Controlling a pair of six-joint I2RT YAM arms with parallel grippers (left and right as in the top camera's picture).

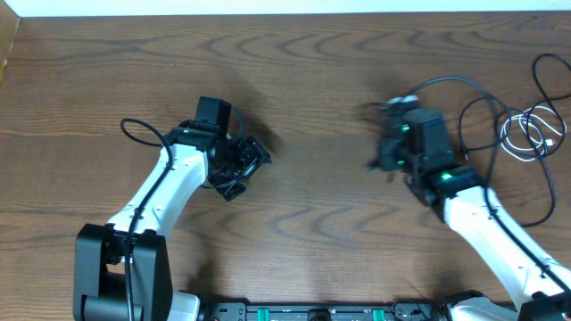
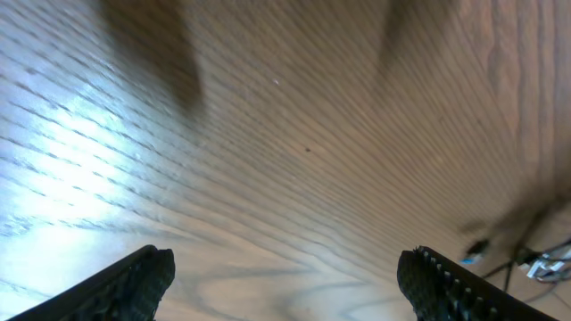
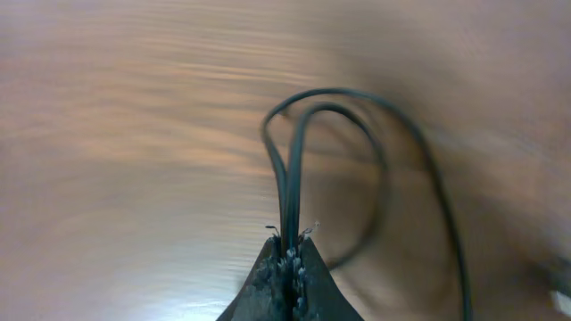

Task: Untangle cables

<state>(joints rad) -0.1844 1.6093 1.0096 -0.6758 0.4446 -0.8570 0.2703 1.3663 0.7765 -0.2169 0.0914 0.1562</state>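
Because the black cable (image 3: 293,169) is folded back on itself into a narrow loop, we pinch both of its strands together in our right gripper (image 3: 287,259). Its fingers are pressed tight on the cord with no gap showing. From that grip the cord arcs away toward the right edge of the desk (image 1: 294,62), where the rest of the bundle lies.

The white cable (image 1: 508,138) sits there coiled just inside the right edge. The other black cable (image 1: 539,76) loops over and around it, up toward the far right corner. We judge that holding the doubled strand lets us draw this cord toward the middle of the desk, away from the pile, so the crossings open up.

Our left gripper (image 2: 285,267) hangs over bare wood left of the desk's centre, well apart from every cord. Its fingers are spread wide and hold nothing. We read that as a waiting pose, ready to take a second hold or pin a loop.

The risk we see is that the white coil drags along with the pull.
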